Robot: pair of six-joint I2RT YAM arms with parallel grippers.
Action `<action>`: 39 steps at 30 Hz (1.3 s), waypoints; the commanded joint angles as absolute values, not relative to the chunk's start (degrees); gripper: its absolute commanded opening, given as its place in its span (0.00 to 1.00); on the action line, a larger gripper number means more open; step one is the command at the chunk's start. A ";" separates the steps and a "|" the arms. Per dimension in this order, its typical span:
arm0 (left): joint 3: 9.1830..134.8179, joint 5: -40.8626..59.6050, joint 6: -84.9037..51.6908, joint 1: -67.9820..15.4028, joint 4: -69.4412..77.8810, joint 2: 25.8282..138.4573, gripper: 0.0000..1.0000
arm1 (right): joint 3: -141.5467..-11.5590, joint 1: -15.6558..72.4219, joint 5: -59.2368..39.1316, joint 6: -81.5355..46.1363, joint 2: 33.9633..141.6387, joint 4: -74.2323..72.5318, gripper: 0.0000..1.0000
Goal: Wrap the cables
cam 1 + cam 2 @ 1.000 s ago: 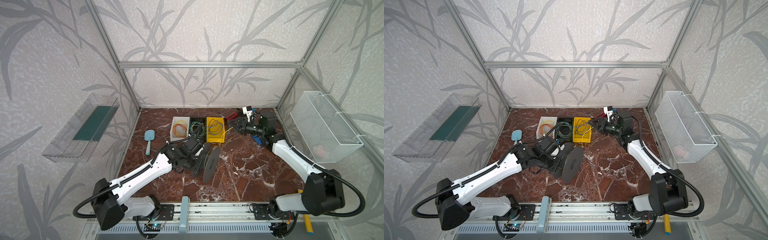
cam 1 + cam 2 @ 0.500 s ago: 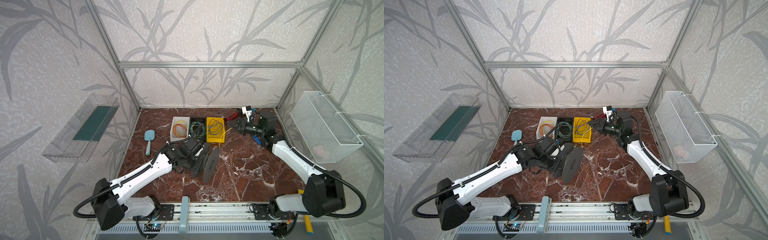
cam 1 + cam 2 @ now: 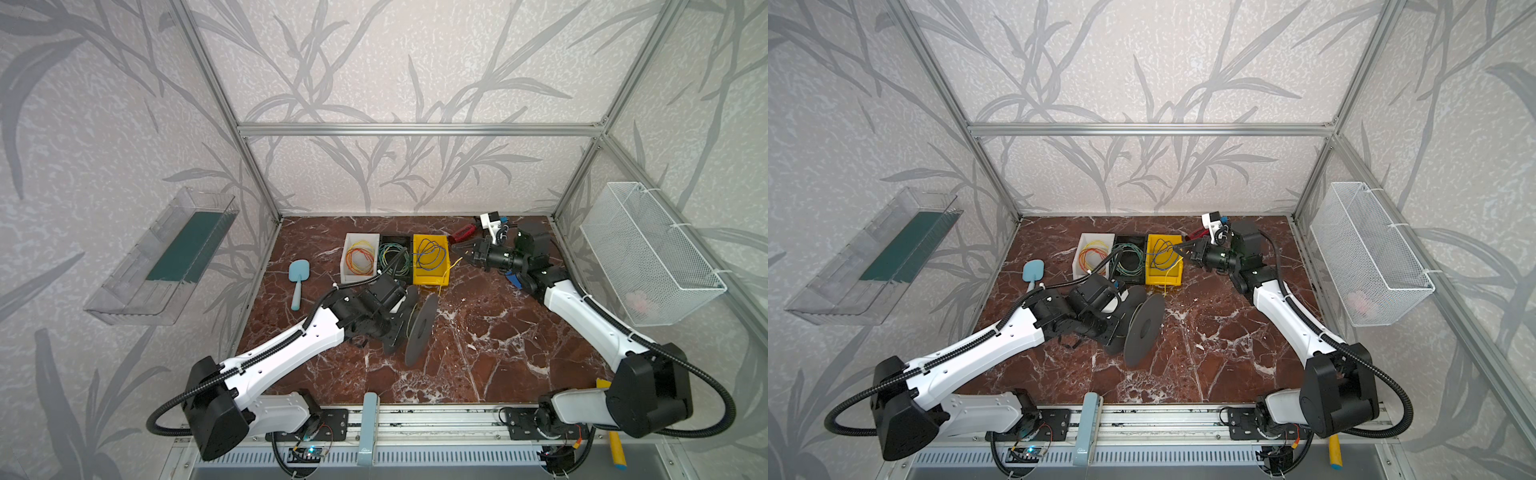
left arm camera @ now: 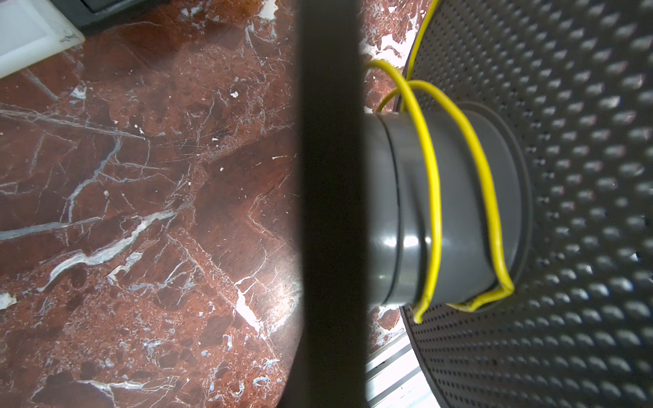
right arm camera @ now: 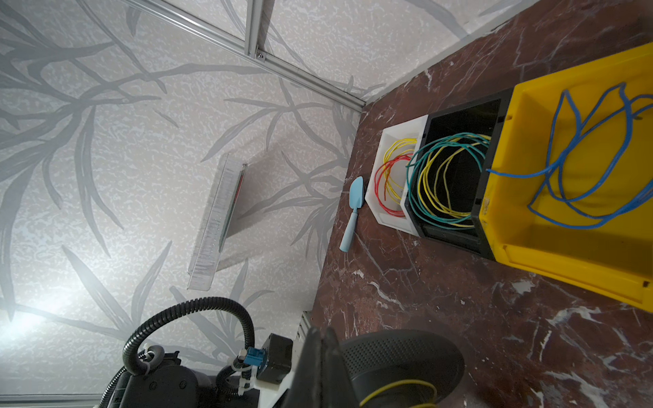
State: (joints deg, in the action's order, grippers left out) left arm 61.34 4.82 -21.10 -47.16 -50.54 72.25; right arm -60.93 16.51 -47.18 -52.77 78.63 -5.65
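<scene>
The yellow cable [image 4: 433, 183] lies in two loose turns round the grey hub of a black spool [image 3: 420, 328], directly in front of the left pincer [image 3: 399, 318]. One kinked end presses against the far perforated flange. In both top views a thin free strand rises from the spool towards the right pincer [image 3: 456, 250].

The left pincer is clenched on the spool at its near flange. The spool stands tilted on its flange edges on the tabletop [image 3: 478, 353].

The right pincer is fully clenched, its tips drawn to a point. The free strand ends just beside those tips, but it is too thin for me to tell whether it is pinched.

A yellow bin [image 3: 432, 280] sits just ahead of and below the right pincer, with a coil of blue wire [image 3: 430, 255] inside. Beyond it, farther from that pincer, a black bin [image 3: 395, 239] holds green and yellow coils, and a white bin [image 3: 361, 237] holds red and yellow ones.
</scene>
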 commanded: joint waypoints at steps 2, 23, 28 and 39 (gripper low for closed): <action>63.10 -0.84 -25.76 -47.25 -51.04 73.77 0.00 | -69.92 20.18 -44.56 -44.07 75.64 5.24 0.00; 59.49 1.33 -73.31 -34.14 -7.13 71.71 0.00 | -58.15 52.51 -35.36 -59.31 48.09 10.33 0.00; 60.26 14.28 -72.82 -28.18 2.20 69.36 0.00 | -42.42 46.34 -33.02 -61.61 35.41 15.42 0.00; 50.95 38.70 -71.71 -17.12 11.02 54.28 0.00 | -39.76 9.32 -55.19 -50.63 43.73 17.50 0.00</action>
State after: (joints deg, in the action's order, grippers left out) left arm 52.29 36.29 -67.68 -22.28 -4.32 58.35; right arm -39.48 13.32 -45.74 -55.40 40.77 12.47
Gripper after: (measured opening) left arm 0.060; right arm 0.048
